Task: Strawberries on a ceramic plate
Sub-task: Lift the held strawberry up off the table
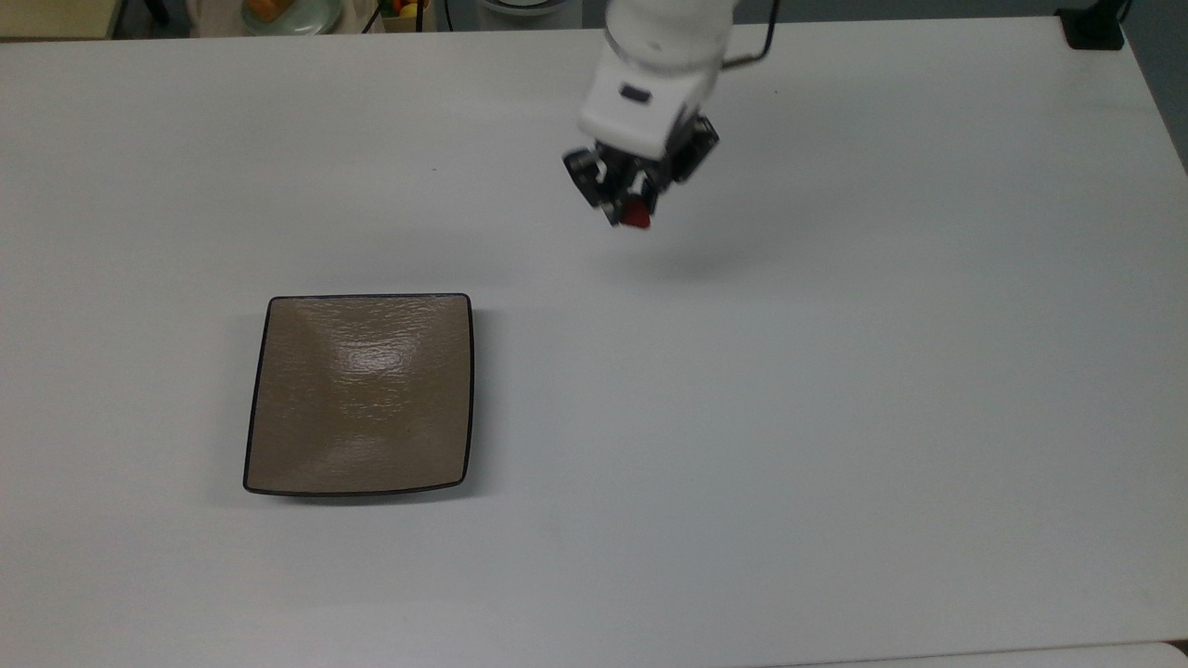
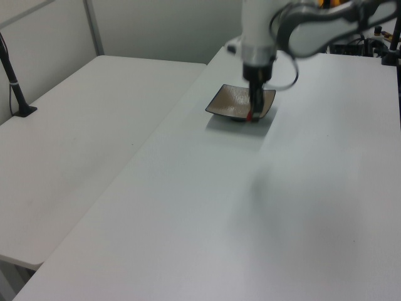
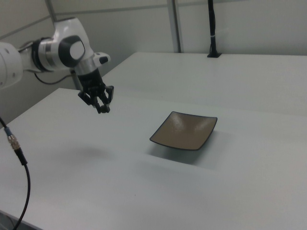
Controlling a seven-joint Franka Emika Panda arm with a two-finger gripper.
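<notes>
Pick done: gripper [image 1: 629, 206] pinching the strawberry [image 1: 636, 215], raised clear of the counter [image 1: 835, 371]; carry and placement on the empty ceramic plate [image 1: 362, 390], well apart, remain.

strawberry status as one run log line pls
tool: shut on strawberry | height: raised above table | ceramic plate: bare | placement: not yet done

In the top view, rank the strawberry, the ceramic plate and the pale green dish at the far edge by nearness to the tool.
1. Strawberry: held in the tool, above the table.
2. Ceramic plate: on the table at the top view's lower left. It sits nearer than the dish.
3. Pale green dish: at the top view's top left, beyond the table edge.
</notes>
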